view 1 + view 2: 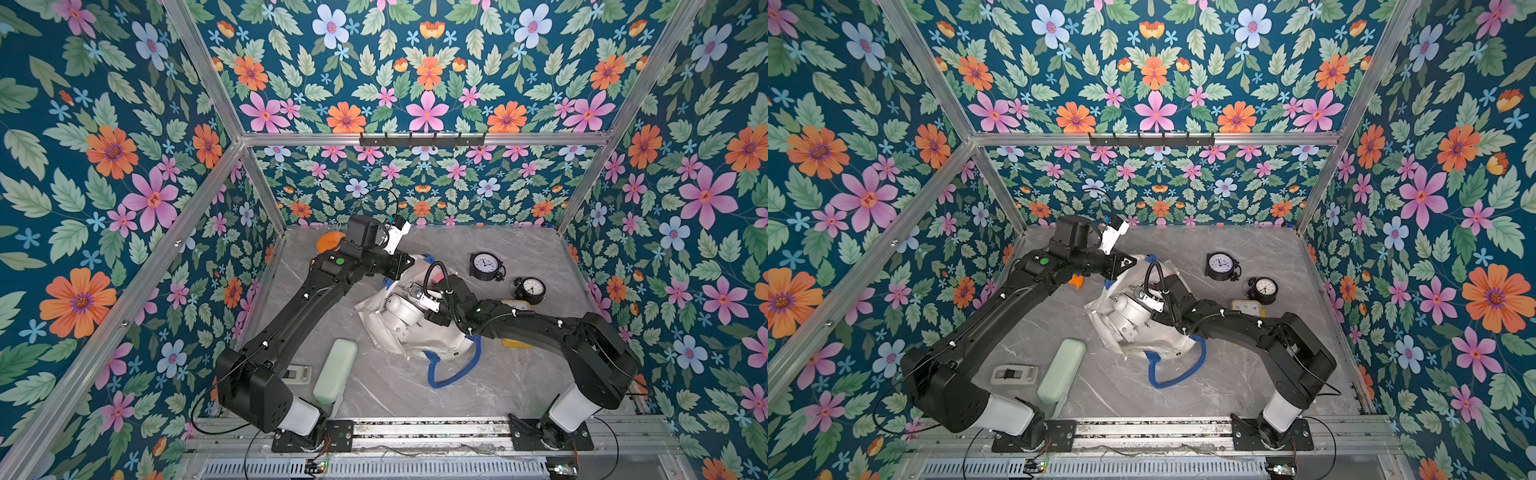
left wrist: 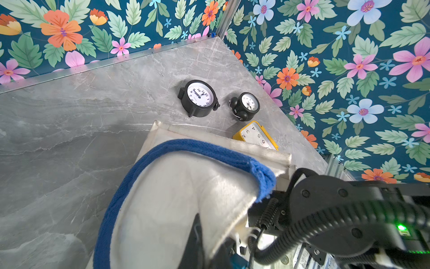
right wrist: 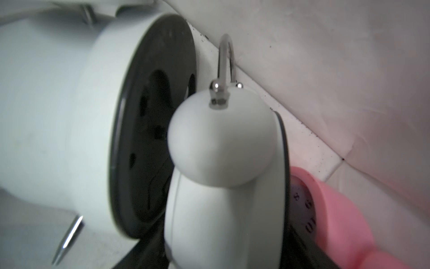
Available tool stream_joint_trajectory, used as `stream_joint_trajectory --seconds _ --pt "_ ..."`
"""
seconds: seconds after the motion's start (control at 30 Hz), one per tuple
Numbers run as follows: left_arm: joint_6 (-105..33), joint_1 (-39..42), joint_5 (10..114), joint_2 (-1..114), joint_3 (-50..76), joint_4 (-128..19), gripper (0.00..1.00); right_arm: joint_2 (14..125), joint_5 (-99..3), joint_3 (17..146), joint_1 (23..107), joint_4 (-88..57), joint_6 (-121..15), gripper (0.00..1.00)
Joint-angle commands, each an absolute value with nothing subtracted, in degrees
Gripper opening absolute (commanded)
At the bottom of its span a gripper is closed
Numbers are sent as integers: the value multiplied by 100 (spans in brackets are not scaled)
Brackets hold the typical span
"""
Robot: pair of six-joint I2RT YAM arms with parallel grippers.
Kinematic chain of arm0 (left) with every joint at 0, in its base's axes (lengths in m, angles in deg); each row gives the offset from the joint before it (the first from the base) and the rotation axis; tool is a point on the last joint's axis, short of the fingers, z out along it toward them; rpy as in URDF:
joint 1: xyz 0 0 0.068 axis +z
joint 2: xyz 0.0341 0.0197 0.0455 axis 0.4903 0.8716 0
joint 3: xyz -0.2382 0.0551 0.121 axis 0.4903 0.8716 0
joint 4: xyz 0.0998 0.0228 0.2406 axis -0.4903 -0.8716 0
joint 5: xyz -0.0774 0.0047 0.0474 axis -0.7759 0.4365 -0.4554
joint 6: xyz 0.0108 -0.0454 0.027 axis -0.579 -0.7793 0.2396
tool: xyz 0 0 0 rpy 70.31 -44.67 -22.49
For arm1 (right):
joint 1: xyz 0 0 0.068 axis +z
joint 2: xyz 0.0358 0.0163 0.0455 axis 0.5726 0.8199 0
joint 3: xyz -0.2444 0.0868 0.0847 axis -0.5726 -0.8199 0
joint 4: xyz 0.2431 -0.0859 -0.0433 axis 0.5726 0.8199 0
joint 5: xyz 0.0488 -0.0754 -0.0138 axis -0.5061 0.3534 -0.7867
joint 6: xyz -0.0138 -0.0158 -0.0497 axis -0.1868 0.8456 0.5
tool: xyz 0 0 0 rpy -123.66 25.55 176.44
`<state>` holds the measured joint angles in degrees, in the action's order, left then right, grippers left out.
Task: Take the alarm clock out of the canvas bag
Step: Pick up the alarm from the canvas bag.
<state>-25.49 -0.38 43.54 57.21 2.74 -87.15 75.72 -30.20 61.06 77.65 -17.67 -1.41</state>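
canvas bag (image 1: pixel 440 343): middle of table (image 1: pixel 498 382) | alarm clock (image 1: pixel 401 311): inside bag | case (image 1: pixel 336 370): front-left of bag | second clock (image 1: pixel 485 264): behind-right

White alarm clock (image 3: pixel 221 144) sits inside canvas bag (image 3: pixel 325 69), between larger white clock (image 3: pixel 58 111) and pink clock (image 3: pixel 337 221).

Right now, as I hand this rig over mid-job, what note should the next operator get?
Left gripper: shut, apparently pinching the rim of the canvas bag and holding its mouth up.
Right gripper: reaching into the bag's mouth; it is part open.
Out on the table: two black clocks and a yellow clock.
Inside the bag: big white clock, small white clock, pink clock.
Left to do: grip a clock inside and lift it out.
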Motion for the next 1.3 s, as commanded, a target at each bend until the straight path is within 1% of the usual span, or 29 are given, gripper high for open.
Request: stream_joint_trajectory --seconds 0.0,0.1,0.2,0.3,0.4,0.5,0.73,1.13,1.27 --pt "-2523 -43 4055 5674 201 -8304 0 7577 -3252 6177 7747 -2072 -154 69" --pt "-2535 -43 4038 5696 205 -8286 0 7838 -3248 6224 7727 -2069 -177 69" --pt "-2535 -43 4048 5697 202 -8286 0 7887 -3284 6260 7703 -2036 -181 67" --pt "-2531 -43 4055 5694 209 -8286 0 7923 -3291 6281 7685 -2036 -152 60" --pt "-2546 -43 4096 5703 222 -8273 0 7858 -3325 6320 7685 -1916 -137 51" --pt "-2595 -43 4255 5693 253 -8225 0 7683 -3460 6321 7683 -1764 -162 45" --pt "-2698 -19 5014 5718 228 -8207 0 6756 -3928 6401 7685 -919 -380 34" --pt "-3094 141 6267 5852 -99 -8320 0 5089 -4614 6523 7685 625 -1184 32" --pt "-3173 201 6323 5857 -138 -8337 0 4666 -4580 6965 7679 1383 -1641 32"
